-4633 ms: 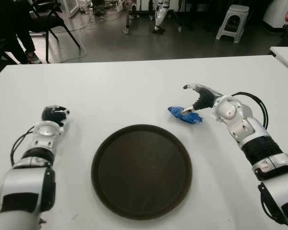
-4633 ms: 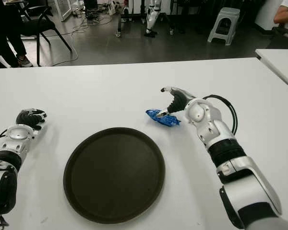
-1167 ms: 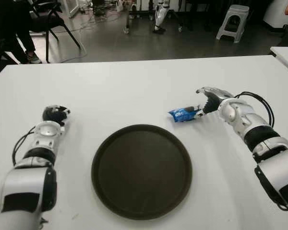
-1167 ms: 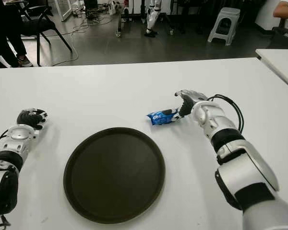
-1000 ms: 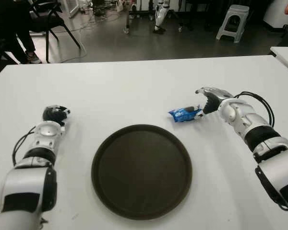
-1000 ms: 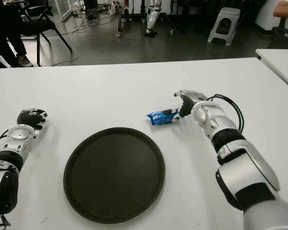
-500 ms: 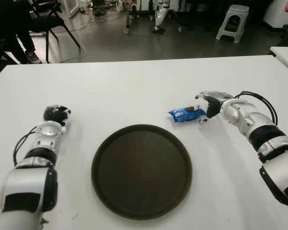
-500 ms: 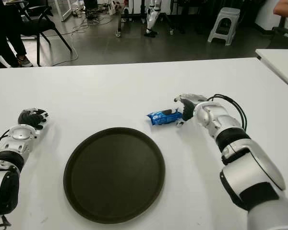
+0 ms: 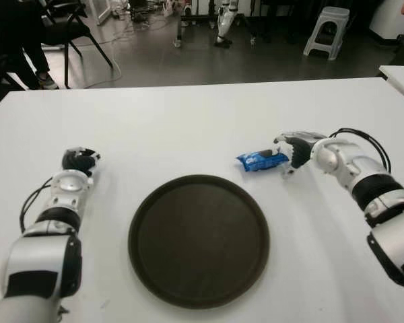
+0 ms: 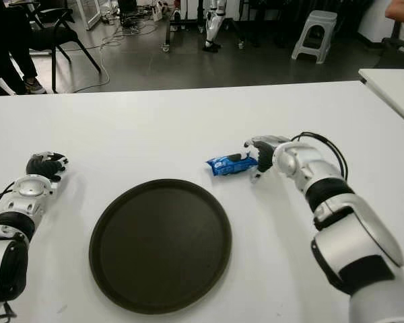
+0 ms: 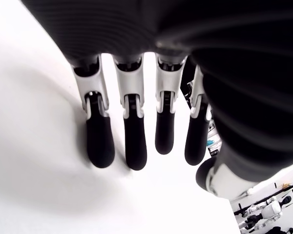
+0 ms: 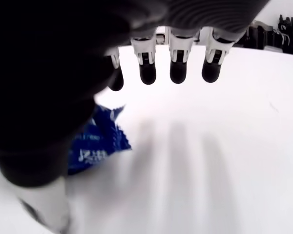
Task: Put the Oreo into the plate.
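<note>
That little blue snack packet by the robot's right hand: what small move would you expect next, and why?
Probably the right hand closes its fingers around the blue Oreo packet. The packet lies on the white table, beyond the round dark plate, and the right wrist view shows the fingers open beside it, gripping nothing. The left hand shows far off, left of the plate.

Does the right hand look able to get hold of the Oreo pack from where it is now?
Probably yes: the right hand sits right beside the Oreo pack, fingers open, and only bare table surrounds them.
</note>
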{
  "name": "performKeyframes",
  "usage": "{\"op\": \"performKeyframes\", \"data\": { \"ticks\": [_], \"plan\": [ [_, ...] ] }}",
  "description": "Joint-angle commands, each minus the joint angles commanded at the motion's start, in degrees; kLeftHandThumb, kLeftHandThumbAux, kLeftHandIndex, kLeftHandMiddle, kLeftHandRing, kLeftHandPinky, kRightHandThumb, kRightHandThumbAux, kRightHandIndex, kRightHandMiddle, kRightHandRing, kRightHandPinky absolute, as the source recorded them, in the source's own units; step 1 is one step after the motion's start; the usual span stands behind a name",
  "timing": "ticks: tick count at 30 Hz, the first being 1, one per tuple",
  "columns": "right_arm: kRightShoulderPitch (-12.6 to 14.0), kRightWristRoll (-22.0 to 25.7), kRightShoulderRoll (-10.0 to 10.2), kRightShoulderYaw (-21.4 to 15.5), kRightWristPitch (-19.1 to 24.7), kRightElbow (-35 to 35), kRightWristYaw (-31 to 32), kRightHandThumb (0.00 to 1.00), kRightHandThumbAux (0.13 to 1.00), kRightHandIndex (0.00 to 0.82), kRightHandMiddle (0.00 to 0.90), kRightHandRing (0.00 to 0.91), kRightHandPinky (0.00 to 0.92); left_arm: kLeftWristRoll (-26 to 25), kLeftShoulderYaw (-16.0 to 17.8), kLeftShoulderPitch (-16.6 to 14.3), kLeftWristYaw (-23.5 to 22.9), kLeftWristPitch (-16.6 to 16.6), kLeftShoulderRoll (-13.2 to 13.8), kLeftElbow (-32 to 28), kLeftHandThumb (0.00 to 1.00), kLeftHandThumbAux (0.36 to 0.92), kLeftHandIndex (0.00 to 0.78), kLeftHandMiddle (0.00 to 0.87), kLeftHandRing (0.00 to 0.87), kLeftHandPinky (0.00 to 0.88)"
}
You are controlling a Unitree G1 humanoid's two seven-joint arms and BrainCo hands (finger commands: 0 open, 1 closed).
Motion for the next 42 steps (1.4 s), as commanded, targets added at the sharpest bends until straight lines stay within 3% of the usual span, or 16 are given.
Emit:
{"op": "performKeyframes", "data": {
  "ticks": [5, 10, 24, 31, 42],
  "plan": [
    [-1.2, -0.6, 1.4, 0.6, 0.6, 2.8, 0.5, 0.0, 0.815, 0.0, 0.0, 0.0, 0.0, 0.0, 0.0, 0.0, 0.1, 0.1, -0.1, 0.0, 0.689, 0.72, 0.407, 0.275, 0.306, 0.301],
    [-1.6, -1.1, 0.8, 1.3, 0.5, 2.0, 2.5, 0.0, 0.82, 0.0, 0.0, 0.0, 0.0, 0.1, -0.1, -0.1, 0.1, 0.1, -0.1, 0.0, 0.69, 0.719, 0.409, 0.326, 0.354, 0.348],
    [-1.9, -1.0, 0.3, 1.5, -0.1, 0.9, 4.3, 0.0, 0.833, 0.0, 0.0, 0.0, 0.0, 0.2, -0.3, -0.2, 0.7, 0.3, -0.4, 0.0, 0.692, 0.718, 0.41, 0.351, 0.381, 0.394],
    [-2.3, -1.4, 0.1, 1.9, -0.1, 0.4, 5.2, 0.0, 0.828, 0.0, 0.0, 0.0, 0.0, 0.3, -0.5, -0.3, 1.2, 0.5, -0.5, -0.1, 0.69, 0.719, 0.408, 0.29, 0.31, 0.308],
    [-3.2, -2.1, -0.2, 2.7, -1.5, 0.8, 5.3, 0.0, 0.801, 0.0, 0.0, 0.0, 0.0, -0.1, 0.0, -0.2, 1.2, 0.1, -0.6, -0.2, 0.689, 0.722, 0.402, 0.219, 0.242, 0.263]
  ]
}}
